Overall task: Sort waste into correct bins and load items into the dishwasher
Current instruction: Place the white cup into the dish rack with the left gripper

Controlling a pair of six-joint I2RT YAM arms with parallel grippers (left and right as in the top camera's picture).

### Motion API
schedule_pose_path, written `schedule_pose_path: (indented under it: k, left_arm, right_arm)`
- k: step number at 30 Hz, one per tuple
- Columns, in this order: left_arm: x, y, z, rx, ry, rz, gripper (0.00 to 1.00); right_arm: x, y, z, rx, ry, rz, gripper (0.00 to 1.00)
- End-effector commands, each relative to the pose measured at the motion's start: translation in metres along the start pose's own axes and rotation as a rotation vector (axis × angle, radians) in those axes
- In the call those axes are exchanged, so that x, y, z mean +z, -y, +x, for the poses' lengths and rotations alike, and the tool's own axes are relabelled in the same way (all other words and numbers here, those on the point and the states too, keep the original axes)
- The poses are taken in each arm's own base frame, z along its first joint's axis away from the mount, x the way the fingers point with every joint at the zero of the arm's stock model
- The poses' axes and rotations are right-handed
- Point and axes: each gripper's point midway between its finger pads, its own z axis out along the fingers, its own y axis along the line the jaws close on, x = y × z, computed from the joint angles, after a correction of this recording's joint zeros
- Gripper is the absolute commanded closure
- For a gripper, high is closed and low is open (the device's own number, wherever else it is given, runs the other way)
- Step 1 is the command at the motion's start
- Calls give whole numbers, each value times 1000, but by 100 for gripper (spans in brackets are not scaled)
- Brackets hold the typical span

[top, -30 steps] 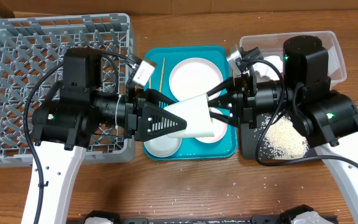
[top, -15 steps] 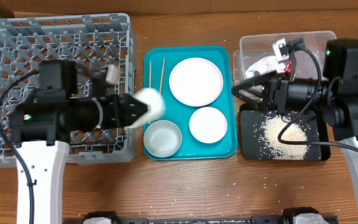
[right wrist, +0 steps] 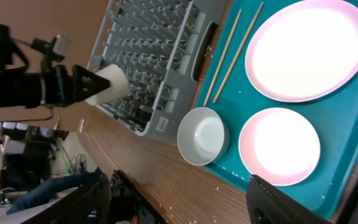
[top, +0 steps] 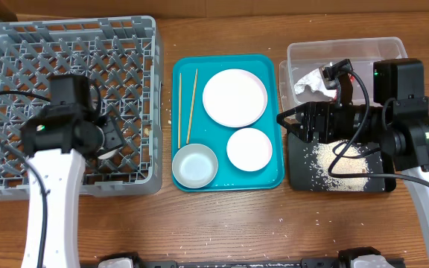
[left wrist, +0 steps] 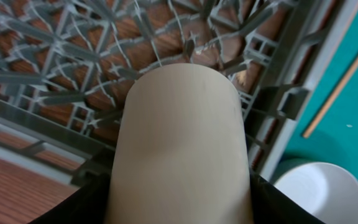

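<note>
1. Four lots of dishware lie on the teal tray (top: 208,135) in the overhead view, none yet in the dish rack (top: 6,33): the large white plate (top: 234,97), the small white plate (top: 249,149), the white bowl (top: 194,165) and the two chopsticks (top: 192,104). The waste looks sorted. The rice (top: 341,160) is heaped in the black tray (top: 300,180), and crumpled waste (top: 310,80) sits in the clear tub (top: 367,53), partly behind the right arm. The left gripper (top: 107,145) is low over the rack's front half. The right gripper (top: 283,119) hovers where the teal tray meets the black one. Stray grains dot the wooden table (top: 222,223).
2. Seen from the left wrist, the left gripper is clamped on a cream cup (left wrist: 179,137), held above the rack's pegs near the wall beside the teal tray. By my reading, loading has barely begun, and this cup goes in first.
3. From the right wrist, the right gripper's fingers (right wrist: 272,202) are spread wide with nothing between them, by the edge of the teal tray. Past the table edge the room is cluttered, with cables (right wrist: 73,163), cardboard (right wrist: 23,115) and a blue cloth (right wrist: 48,196).
</note>
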Motion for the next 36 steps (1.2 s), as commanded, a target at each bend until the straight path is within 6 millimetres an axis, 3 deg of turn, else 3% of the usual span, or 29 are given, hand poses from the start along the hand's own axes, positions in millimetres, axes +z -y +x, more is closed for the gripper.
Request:
schedule_pose_path:
  k: [1, 3, 11, 14, 20, 23, 28, 34, 36]
  left_arm:
    - [28, 0, 14, -23, -93, -18, 52]
    - [34, -3, 22, -19, -141, -37, 54]
    - [33, -5, 27, -30, -165, -49, 50]
    - [24, 0, 25, -35, -169, -20, 53]
    - [-8, -3, 8, -37, -121, -37, 44]
    - [-12, -7, 6, -39, -113, -61, 39]
    - [1, -19, 19, -71, -153, -116, 32]
    - [35, -33, 31, -141, -192, -110, 30]
    - [45, -34, 33, -170, -205, -84, 25]
  right_arm:
    - [-7, -4, -4, -27, 27, 20, 28]
    - [-7, -4, -3, -26, 26, 20, 28]
    - [-5, -2, -3, -17, 17, 22, 28]
    - [-4, -1, -3, -13, 13, 22, 28]
    - [-3, 0, -3, -11, 12, 23, 28]
    - [-3, 0, -3, -11, 12, 23, 27]
    - [-3, 0, -1, -7, 7, 23, 27]
    - [-3, 0, -2, -8, 8, 23, 27]
    - [-3, 0, -1, -7, 7, 23, 28]
